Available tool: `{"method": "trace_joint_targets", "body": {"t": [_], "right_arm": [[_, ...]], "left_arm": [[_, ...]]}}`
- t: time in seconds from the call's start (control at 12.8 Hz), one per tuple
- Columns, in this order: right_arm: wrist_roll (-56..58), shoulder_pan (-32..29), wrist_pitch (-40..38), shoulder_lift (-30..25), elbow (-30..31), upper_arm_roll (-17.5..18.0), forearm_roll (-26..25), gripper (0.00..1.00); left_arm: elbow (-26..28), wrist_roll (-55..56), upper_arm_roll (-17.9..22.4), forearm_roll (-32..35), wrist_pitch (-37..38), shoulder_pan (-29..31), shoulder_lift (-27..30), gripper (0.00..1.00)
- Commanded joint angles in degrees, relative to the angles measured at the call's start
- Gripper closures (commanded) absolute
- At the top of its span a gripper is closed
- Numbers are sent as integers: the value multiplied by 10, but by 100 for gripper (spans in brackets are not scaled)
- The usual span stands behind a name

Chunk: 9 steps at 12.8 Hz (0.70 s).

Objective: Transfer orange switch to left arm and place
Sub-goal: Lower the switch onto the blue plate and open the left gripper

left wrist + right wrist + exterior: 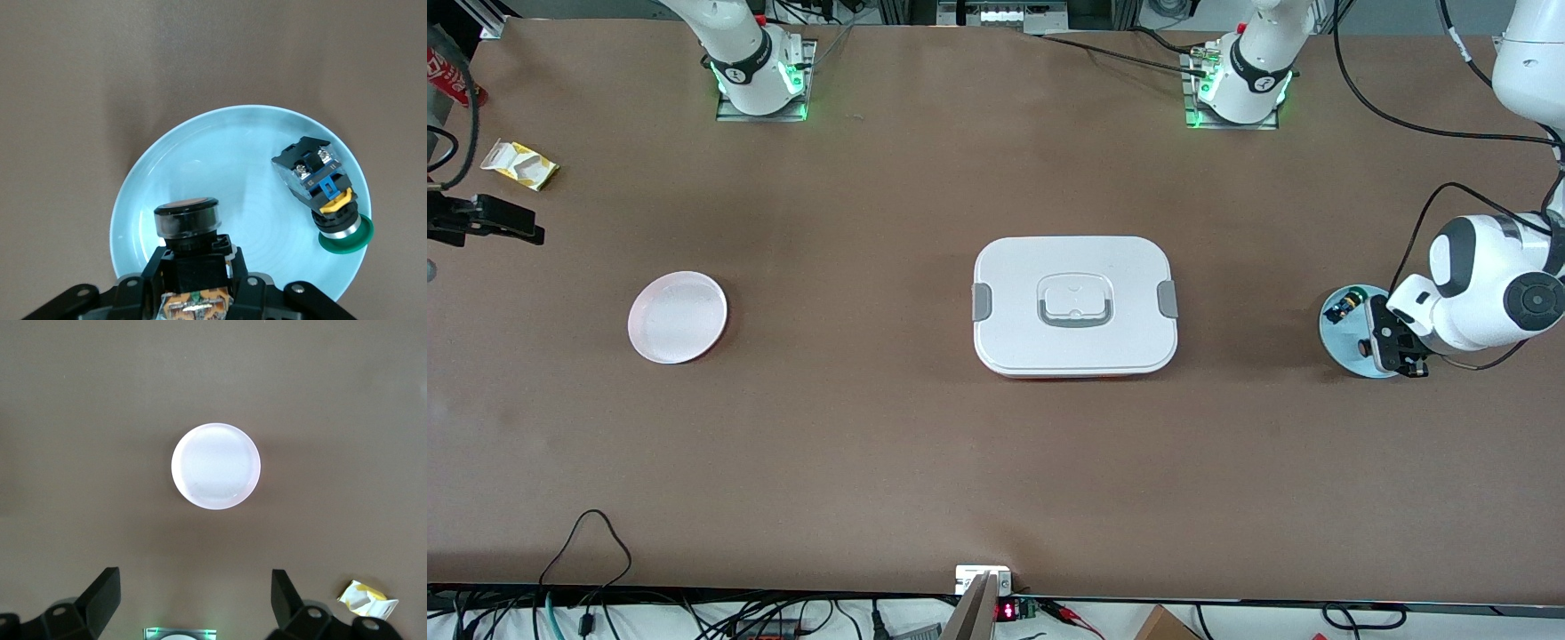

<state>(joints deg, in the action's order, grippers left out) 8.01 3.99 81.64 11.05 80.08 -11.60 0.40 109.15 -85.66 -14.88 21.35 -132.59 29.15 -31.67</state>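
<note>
The table is plain matte brown. The box at its centre is white with grey side clips and a grey-edged handle. One plate is pale pink-white; the other plate is light blue. On the blue plate, the orange switch has a black collar, an orange face and a tan-orange body. Beside it lies a black switch with blue, yellow and green parts. The left claw is black; the arms are white with grey-black joints. A yellow-and-white wrapper lies at the table's edge.

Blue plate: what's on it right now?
On the blue plate: the orange switch, clamped by the left gripper, and a black switch with a green button. The plate surface under the gripper is hidden.
</note>
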Motion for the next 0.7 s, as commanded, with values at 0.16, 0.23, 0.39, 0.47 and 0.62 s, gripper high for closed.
{"method": "trace_joint_targets", "body": {"t": [0.16,0.23,0.39,0.47,0.62], "right_arm": [[-55,-2,-15,-1,-6,10,-18,0],[-55,-2,-7,-7,6,11,-18,0],[-55,-2,18,-29,37,13,-17,0],[-54,-2,32,-38,52,14,-16,0],[-55,-2,47,-51,75,14,-13,0]], "left_arm": [[4,-7,-8,12,-10,15,-11,75],[3,-7,-8,12,-17,16,-17,74],[4,-7,-8,13,-28,20,-22,67],[4,-8,-8,12,-28,20,-20,51],[1,-36,-9,12,-17,20,-14,0]]}}
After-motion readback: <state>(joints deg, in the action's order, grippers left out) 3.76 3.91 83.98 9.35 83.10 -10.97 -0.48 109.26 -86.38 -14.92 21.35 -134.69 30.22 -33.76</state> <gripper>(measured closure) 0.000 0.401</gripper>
